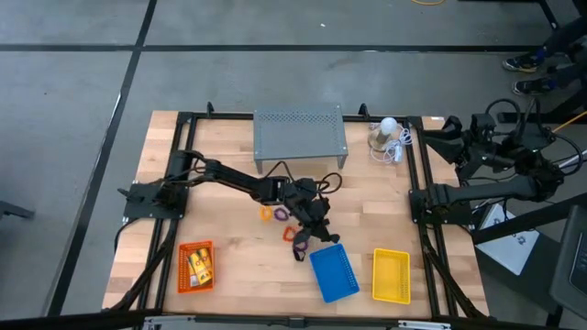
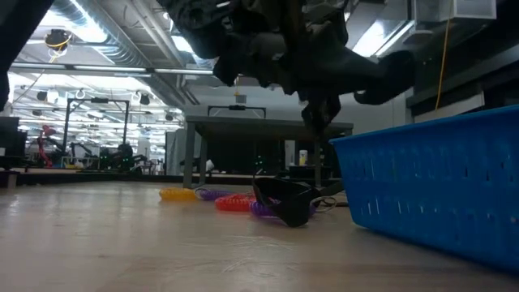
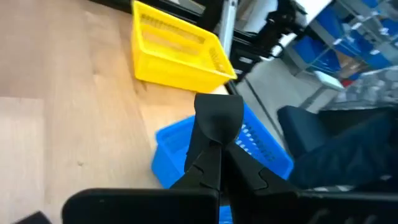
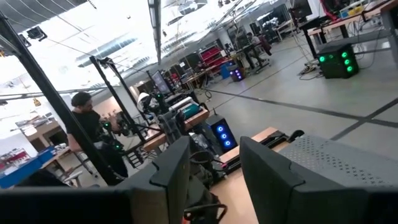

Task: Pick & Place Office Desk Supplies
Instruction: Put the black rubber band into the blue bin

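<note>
While stretched across the wooden table [image 1: 229, 266] toward the blue basket [image 1: 334, 273], left gripper [image 1: 323, 235] pinched shut on a small black clip [image 3: 217, 116], held just above the basket's near rim. Parked at the table's right edge, right gripper [image 4: 214, 162] with fingers parted, holding nothing. Beside the blue one, yellow basket [image 1: 391, 275]; far left, orange basket [image 1: 195, 266] with yellow-orange packets [image 1: 200, 265]. On the wood, another black clip [image 2: 284, 199], then orange loop [image 1: 268, 213] and purple loop [image 1: 288, 233].

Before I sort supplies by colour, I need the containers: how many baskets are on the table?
3. The orange basket sits near the front left, holding yellow-orange packets. The blue basket lies front centre, beside the left gripper. The yellow basket is just right of it.
</note>
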